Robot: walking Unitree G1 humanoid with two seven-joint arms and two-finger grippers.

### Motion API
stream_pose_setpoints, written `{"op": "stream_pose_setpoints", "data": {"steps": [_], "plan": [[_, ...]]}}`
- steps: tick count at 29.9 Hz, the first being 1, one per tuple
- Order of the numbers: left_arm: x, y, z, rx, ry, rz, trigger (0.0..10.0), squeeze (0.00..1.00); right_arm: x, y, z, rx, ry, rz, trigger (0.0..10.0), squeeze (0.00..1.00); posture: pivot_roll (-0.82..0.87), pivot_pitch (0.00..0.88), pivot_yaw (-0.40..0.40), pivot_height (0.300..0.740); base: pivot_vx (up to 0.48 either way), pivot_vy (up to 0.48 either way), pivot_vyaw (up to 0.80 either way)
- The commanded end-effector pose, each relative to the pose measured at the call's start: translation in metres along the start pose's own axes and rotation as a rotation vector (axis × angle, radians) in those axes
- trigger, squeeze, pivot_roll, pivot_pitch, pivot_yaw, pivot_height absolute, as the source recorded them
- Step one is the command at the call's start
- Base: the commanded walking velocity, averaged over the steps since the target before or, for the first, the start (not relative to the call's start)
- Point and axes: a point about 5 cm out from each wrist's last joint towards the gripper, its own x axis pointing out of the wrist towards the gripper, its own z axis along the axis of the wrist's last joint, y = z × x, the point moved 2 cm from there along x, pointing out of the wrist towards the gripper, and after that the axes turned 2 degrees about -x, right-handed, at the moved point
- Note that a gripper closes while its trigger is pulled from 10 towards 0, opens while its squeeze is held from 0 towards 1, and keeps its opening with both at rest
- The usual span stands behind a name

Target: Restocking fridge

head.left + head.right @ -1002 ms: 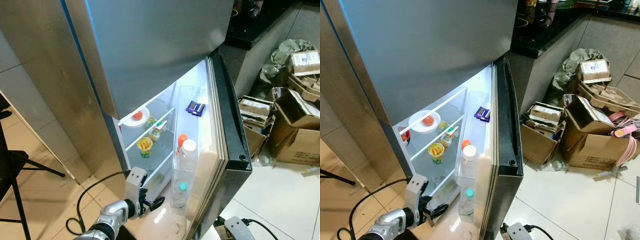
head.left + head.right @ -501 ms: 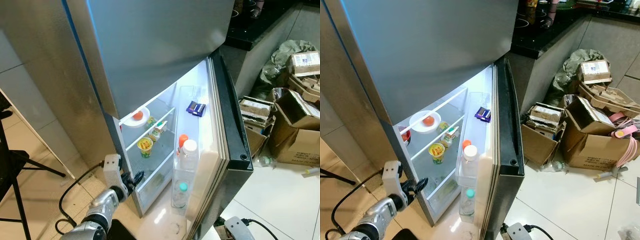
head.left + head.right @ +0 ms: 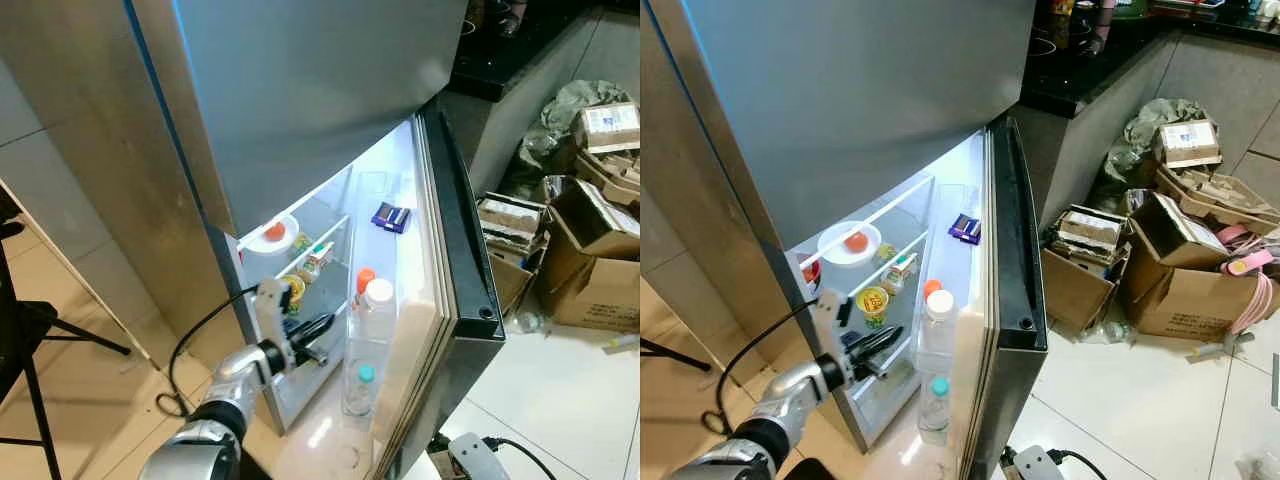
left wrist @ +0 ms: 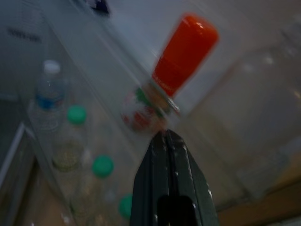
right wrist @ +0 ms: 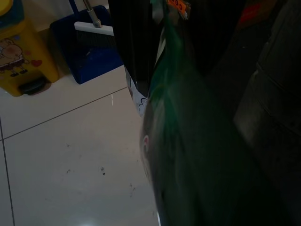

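Note:
The fridge's lower door (image 3: 455, 250) stands open. Its door shelves hold a white-capped bottle (image 3: 377, 300), an orange-capped bottle (image 4: 183, 47), a green-capped bottle (image 3: 365, 375) and a dark blue packet (image 3: 391, 216). Inside are a plate with a tomato (image 3: 272, 232), a small carton (image 3: 320, 255) and a yellow cup (image 3: 291, 290). My left gripper (image 3: 328, 322) is shut and empty, reaching into the opening just below the yellow cup, pointing at the door shelf. In the right wrist view my right gripper (image 5: 176, 42) is shut on a green printed bag low over the floor.
Open cardboard boxes (image 3: 590, 250) and bags are piled on the floor to the right. A black stand (image 3: 25, 340) is at the left. A dark counter (image 3: 1090, 60) runs behind the door. A yellow bin (image 5: 19, 47) and a blue dustpan (image 5: 89, 42) sit on white tiles.
My left arm swung from low by the fridge's base out to the left, then up and right into the fridge opening. The right arm has stayed put.

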Motion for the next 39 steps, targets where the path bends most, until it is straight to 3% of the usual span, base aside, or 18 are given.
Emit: {"op": "stream_pose_setpoints", "data": {"steps": [1,9,15,18,21,28,31,36,39], "plan": [[0.014,-0.016,0.000,0.037,0.027,-0.102,10.0,0.00,0.001,0.003,0.001,0.009,-0.005,0.008,10.0,0.00,-0.05,0.000,-0.011,0.740,0.000,0.000,0.00],[0.028,-0.031,0.007,0.073,0.014,-0.183,10.0,0.00,0.001,0.003,0.001,0.009,-0.005,0.008,10.0,0.00,-0.05,0.000,-0.011,0.740,0.000,0.000,0.00],[0.047,-0.068,0.006,0.070,0.034,-0.420,10.0,0.00,0.001,0.004,0.001,0.010,-0.005,0.009,10.0,0.00,-0.05,0.000,-0.006,0.740,0.000,0.000,0.00],[0.048,-0.070,0.006,0.064,0.034,-0.430,10.0,0.00,0.001,0.004,0.001,0.011,-0.005,0.009,10.0,0.00,-0.05,0.000,-0.005,0.740,0.000,0.000,0.00],[0.041,-0.056,0.007,0.047,0.025,-0.356,10.0,0.00,0.001,0.004,0.001,0.013,-0.004,0.009,10.0,0.00,-0.05,0.000,-0.008,0.740,0.000,0.000,0.00],[0.005,-0.013,-0.005,0.033,0.047,-0.102,10.0,0.00,0.000,0.002,-0.003,0.008,0.041,-0.006,10.0,0.00,-0.05,0.000,-0.010,0.740,0.000,0.000,0.00],[-0.002,-0.006,-0.008,0.028,0.048,-0.046,10.0,0.00,0.000,0.002,-0.003,0.010,0.048,-0.012,10.0,0.00,-0.05,0.000,-0.010,0.740,0.000,0.000,0.00],[-0.018,0.015,-0.003,-0.027,-0.041,0.114,10.0,0.00,0.000,0.001,-0.003,0.019,0.046,-0.014,10.0,0.00,-0.04,0.000,-0.013,0.740,0.000,0.000,0.00],[-0.026,0.021,0.005,-0.091,-0.131,0.135,10.0,0.00,0.000,0.001,-0.003,0.021,0.043,-0.011,10.0,0.00,-0.04,0.000,-0.015,0.740,0.000,0.000,0.00]]}}
